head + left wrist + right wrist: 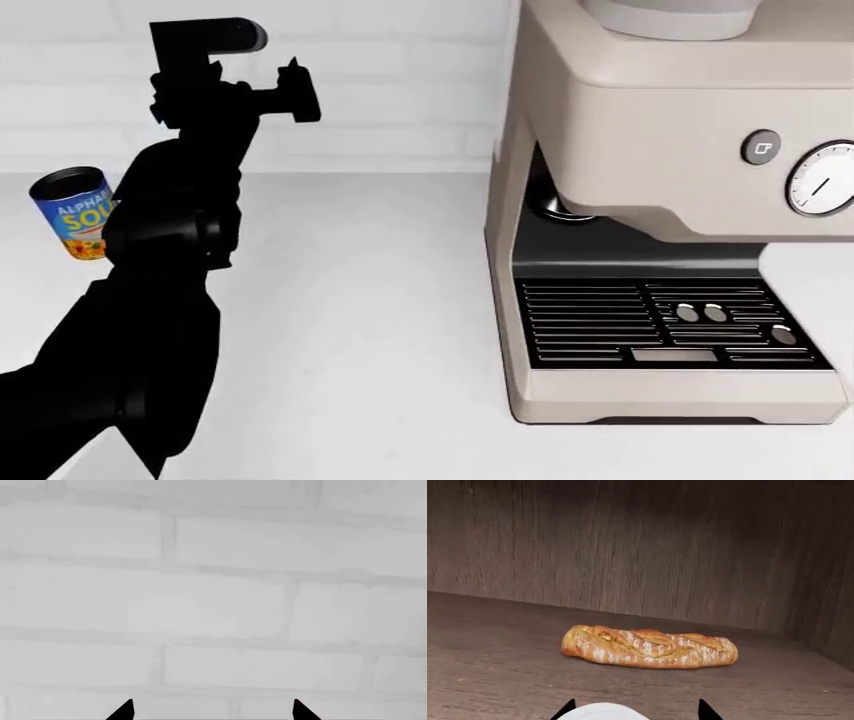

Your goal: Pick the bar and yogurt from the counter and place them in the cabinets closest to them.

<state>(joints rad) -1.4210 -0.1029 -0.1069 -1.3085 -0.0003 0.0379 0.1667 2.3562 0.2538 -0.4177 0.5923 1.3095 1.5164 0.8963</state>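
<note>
Right wrist view: yogurt (602,711) seemingly between end effector (636,711) tips.

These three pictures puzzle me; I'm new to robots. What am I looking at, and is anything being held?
It is a simulated two-armed robot. The head camera looks down on a pale counter with a coffee machine and a soup can; the black shape is the left arm, its left gripper raised. The left wrist camera sees only a white brick wall between open fingertips, nothing held. The right wrist camera looks into a wooden cabinet holding a bread loaf; the right gripper has a white object, probably the yogurt, between its fingertips.
</note>
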